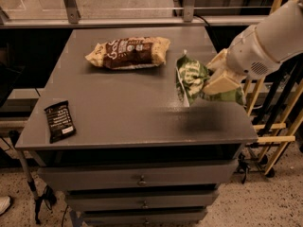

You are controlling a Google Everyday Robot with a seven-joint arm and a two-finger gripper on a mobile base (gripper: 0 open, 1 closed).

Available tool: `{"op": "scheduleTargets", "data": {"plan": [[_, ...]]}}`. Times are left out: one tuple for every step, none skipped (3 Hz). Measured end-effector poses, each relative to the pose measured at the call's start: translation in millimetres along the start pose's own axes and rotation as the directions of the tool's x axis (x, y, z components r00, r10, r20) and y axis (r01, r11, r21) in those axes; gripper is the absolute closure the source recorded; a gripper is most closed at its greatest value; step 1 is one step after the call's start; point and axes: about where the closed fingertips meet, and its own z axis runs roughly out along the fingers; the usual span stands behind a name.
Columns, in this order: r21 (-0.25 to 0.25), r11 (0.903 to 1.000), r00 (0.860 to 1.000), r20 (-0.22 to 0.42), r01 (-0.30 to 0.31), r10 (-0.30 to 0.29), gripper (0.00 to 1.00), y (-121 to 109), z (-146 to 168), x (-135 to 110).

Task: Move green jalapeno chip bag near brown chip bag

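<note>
The green jalapeno chip bag (193, 77) hangs lifted above the right side of the grey table (123, 112), casting a shadow below it. My gripper (215, 77) is shut on the bag's right part, reaching in from the right on a white arm. The brown chip bag (130, 51) lies flat at the back middle of the table, a short gap to the left of the green bag.
A small black snack bar wrapper (59, 121) lies at the table's front left corner. Drawers (142, 179) sit under the tabletop. Wooden rails (274, 126) stand to the right. A metal frame (128, 20) runs behind the table.
</note>
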Motion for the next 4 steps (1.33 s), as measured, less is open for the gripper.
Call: {"op": "scheduleTargets", "data": {"plan": [[0.008, 1.0000, 0.998, 0.063, 0.003, -0.003, 1.00, -1.0, -11.5, -17.9], [0.030, 0.9995, 0.997, 0.075, 0.012, -0.014, 1.00, -9.3, -6.6, -20.3], [0.092, 0.9892, 0.989, 0.086, 0.113, -0.121, 1.00, -47.5, -4.0, -49.2], [0.173, 0.9551, 0.962, 0.089, 0.241, -0.258, 1.00, -96.2, -13.3, -96.6]]}}
